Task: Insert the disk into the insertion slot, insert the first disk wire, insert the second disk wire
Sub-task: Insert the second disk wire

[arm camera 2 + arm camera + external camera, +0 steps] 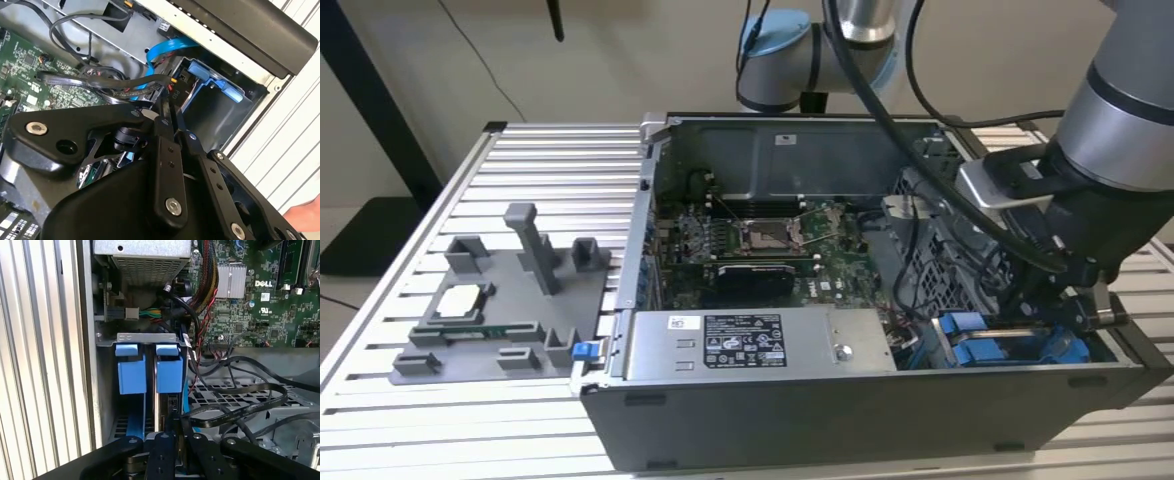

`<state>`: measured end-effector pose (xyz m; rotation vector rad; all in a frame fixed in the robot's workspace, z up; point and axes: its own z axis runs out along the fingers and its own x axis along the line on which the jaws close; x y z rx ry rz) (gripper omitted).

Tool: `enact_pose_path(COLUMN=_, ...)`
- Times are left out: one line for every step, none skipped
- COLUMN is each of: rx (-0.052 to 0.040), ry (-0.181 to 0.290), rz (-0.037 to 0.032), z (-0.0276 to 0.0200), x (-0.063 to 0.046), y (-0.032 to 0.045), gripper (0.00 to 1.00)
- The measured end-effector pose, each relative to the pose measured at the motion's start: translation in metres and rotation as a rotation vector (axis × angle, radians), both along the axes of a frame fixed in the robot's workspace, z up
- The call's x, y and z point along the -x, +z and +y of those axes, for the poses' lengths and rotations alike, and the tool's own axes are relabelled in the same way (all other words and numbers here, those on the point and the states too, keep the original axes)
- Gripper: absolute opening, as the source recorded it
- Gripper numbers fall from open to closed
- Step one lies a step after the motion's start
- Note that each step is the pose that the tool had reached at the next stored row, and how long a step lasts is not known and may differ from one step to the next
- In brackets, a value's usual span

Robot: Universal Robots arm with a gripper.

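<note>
The disk (169, 374) stands in its blue carrier inside the insertion slot (149, 337), a grey metal bay at the case's near right corner in the exterior view (994, 345). A second blue carrier (131, 371) sits beside it. My gripper (179, 424) hovers right at the disk's exposed end, fingers pressed together on the black connector of a disk wire (173, 89). In the second wrist view the gripper (170, 109) points at the bay (215, 117). In the exterior view the gripper (1075, 300) hangs over the blue carriers.
Loose black flat cables (235, 410) and a blue ribbon cable (170, 47) lie next to the bay. The labelled power-supply box (761, 345) and motherboard (774, 245) are inside the case. A grey parts fixture (494, 300) rests on the slatted table. A hand (305, 215) shows nearby.
</note>
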<state>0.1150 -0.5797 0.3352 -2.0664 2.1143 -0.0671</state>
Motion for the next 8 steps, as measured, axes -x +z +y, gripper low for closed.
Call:
enact_pose_path(rx=-0.0002, ry=0.000, rz=0.0000, z=0.0000, x=0.000, y=-0.0001, gripper=0.00)
enact_pose_path(rx=-0.0013, ry=-0.001, rz=-0.0001, z=0.0000, x=0.000, y=0.0000, gripper=1.00)
enact_pose_path(rx=-0.0022, ry=-0.001, rz=-0.0002, z=0.0000, x=0.000, y=0.0014, gripper=1.00)
enact_pose_path(rx=-0.0013, ry=-0.001, rz=0.0000, z=0.0000, x=0.000, y=0.0040, gripper=1.00)
enact_pose_path(rx=-0.0008, ry=-0.001, rz=0.0002, z=0.0000, x=0.000, y=0.0070, gripper=1.00)
enact_pose_path(rx=-0.0009, ry=-0.001, rz=0.0003, z=0.0000, x=0.000, y=0.0102, gripper=1.00)
enact_pose_path(rx=-0.0009, ry=-0.001, rz=0.0003, z=0.0000, x=0.000, y=0.0127, gripper=1.00)
enact_pose_path(rx=-0.0009, ry=-0.001, rz=0.0003, z=0.0000, x=0.000, y=0.0145, gripper=1.00)
